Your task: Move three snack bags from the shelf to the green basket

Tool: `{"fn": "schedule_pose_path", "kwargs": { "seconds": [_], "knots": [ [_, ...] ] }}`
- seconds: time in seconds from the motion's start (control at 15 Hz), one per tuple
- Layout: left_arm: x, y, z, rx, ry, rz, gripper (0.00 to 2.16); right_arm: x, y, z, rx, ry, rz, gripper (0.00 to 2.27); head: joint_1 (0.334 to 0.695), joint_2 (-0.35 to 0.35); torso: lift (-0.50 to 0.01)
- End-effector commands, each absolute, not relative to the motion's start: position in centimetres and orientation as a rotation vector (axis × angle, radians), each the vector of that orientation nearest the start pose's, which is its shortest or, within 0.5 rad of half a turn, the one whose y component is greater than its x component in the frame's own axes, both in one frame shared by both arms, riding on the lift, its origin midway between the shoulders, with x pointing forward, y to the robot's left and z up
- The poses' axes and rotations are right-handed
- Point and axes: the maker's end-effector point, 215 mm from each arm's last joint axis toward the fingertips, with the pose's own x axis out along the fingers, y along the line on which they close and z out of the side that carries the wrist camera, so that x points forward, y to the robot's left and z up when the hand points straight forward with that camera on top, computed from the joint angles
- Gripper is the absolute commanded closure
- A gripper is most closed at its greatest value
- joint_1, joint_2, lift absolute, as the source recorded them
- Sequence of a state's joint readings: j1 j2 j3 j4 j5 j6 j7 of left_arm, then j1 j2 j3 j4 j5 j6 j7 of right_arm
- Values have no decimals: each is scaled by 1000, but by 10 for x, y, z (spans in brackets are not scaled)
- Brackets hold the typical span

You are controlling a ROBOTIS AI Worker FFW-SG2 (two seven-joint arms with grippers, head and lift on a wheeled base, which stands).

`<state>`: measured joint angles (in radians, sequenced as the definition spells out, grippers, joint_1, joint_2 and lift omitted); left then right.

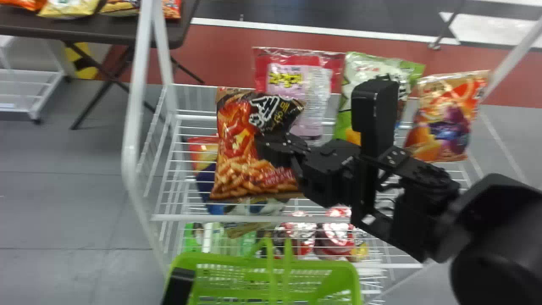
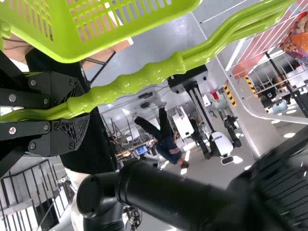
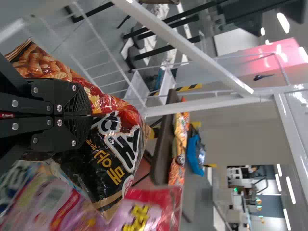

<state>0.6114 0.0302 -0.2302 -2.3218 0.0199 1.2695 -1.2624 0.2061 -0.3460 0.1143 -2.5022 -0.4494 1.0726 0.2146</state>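
Observation:
My right gripper (image 1: 281, 148) is shut on the right side of a red and black snack bag (image 1: 241, 144), above the shelf's left part. In the right wrist view the closed right gripper (image 3: 91, 115) pinches that snack bag (image 3: 115, 149). Pink (image 1: 300, 93), green (image 1: 351, 101) and orange (image 1: 449, 118) snack bags stand along the shelf's back. The green basket (image 1: 271, 260) is at the bottom, in front of the shelf. In the left wrist view my left gripper (image 2: 84, 113) is shut on a handle of the green basket (image 2: 130, 29).
The white wire shelf (image 1: 254, 219) has a post (image 1: 137, 106) at its left. Another bag (image 1: 205, 169) lies partly behind the held one. Red-lidded cups (image 1: 338, 233) are on a lower level. A dark table (image 1: 118, 34) with snack bags stands at the back left.

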Motion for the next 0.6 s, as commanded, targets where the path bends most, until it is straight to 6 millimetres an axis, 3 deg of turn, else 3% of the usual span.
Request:
{"fn": "schedule_pose_path", "kwargs": {
  "seconds": [0.0, 0.07, 0.2, 0.53],
  "knots": [
    [134, -58, -386, -721, 1002, -1377, 2040, 376, -140, -294, -38, 558, 610, 2240, 695, -247, -43],
    [135, -57, -385, -718, 1000, -1377, 2040, 362, -159, -299, -37, 606, 592, 2240, 695, -345, -43],
    [136, -57, -386, -721, 1000, -1377, 2037, 329, -188, -312, 28, 697, 577, 2240, 695, -350, -43],
    [136, -57, -386, -721, 1000, -1374, 2037, 243, -198, -340, 276, 910, 639, 2240, 695, -350, -43]
  ]
}}
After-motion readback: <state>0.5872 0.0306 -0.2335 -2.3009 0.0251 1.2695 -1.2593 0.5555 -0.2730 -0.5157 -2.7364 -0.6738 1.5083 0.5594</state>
